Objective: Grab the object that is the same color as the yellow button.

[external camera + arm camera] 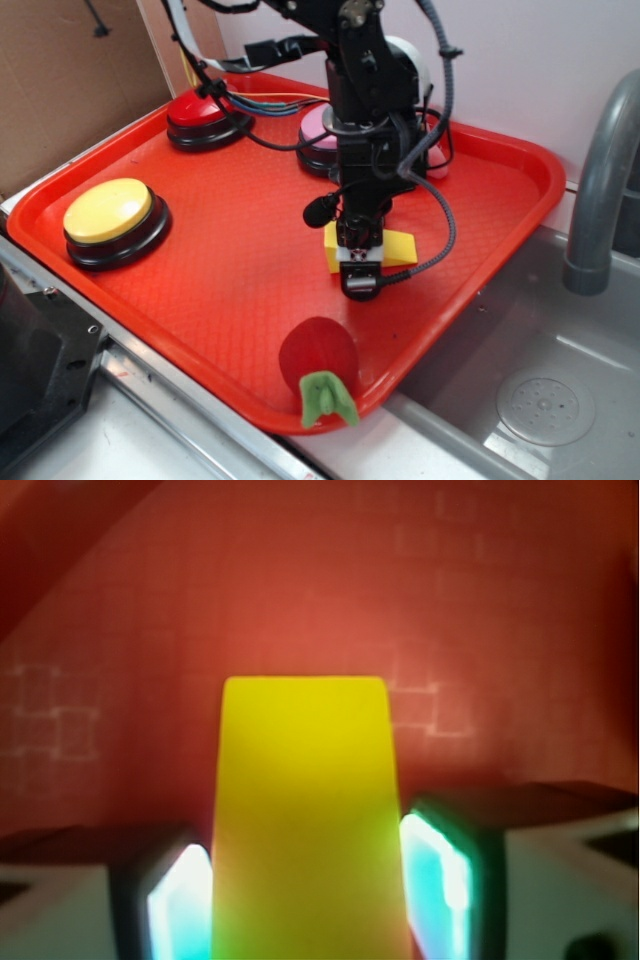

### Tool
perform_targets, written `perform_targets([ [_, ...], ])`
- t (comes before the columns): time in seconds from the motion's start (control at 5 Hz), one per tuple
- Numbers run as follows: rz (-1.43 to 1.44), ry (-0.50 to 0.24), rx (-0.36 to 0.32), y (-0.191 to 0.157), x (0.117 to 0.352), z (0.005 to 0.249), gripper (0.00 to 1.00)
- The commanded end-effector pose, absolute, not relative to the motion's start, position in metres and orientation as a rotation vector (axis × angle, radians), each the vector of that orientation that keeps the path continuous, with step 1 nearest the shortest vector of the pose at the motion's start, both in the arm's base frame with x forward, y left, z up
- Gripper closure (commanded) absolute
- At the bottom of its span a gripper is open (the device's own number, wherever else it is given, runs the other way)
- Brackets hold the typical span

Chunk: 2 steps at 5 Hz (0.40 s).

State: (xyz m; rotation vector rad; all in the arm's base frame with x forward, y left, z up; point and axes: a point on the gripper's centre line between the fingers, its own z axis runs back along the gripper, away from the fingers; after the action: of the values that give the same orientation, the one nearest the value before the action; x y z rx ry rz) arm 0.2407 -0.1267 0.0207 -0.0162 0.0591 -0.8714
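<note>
Two fingers (440, 880) of the gripper (360, 268) are seen flanking the yellow wedge (305, 810), seemingly touching, though a closed grip cannot be confirmed. It lies mid-surface toward the right edge of the red tray (200, 330). Squeezing should be even before lifting straight.

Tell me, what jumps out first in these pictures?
A black robot arm stands over a red tray, its gripper down on a yellow wedge block, one finger on each side. The big yellow button sits at the tray's left, and a red toy with green leaves lies near the front edge.
</note>
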Motion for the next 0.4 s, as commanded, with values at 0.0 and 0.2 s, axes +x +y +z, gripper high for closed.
perform_targets([
  [0.0,-0.746,-0.025,-0.08,-0.114,0.266,0.1,1.0],
  [0.2,-0.634,-0.071,-0.059,-0.081,0.272,0.138,1.0],
])
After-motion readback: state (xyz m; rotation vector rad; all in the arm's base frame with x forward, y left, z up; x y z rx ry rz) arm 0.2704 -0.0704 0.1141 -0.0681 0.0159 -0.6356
